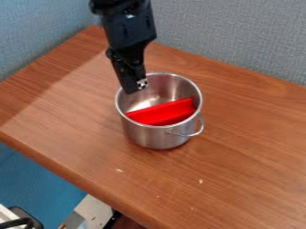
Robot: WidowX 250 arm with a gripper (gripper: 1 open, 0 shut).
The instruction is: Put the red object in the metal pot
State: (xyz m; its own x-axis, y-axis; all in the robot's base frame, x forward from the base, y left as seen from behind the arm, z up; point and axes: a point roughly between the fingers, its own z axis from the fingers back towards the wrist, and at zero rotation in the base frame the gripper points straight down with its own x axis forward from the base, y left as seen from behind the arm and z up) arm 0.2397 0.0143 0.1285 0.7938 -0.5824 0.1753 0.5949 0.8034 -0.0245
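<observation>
You had red block (163, 112) lying inside pot (149, 132), tilted, one end up against far-right wall. Pot stood upright on wooden table (72, 89), small handle (187, 131) facing front-right. Your gripper (132, 87) pointed down over pot's left rim, fingers pressed together, pinching nothing. Block sat clear of fingertips. Blue wall (239, 36) behind table.

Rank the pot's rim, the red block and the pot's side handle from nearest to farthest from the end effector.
From the end effector:
1. Metal pot's rim, back left, right at the tip.
2. Red block, lying inside the pot.
3. Side handle, front right, on the far side.
</observation>
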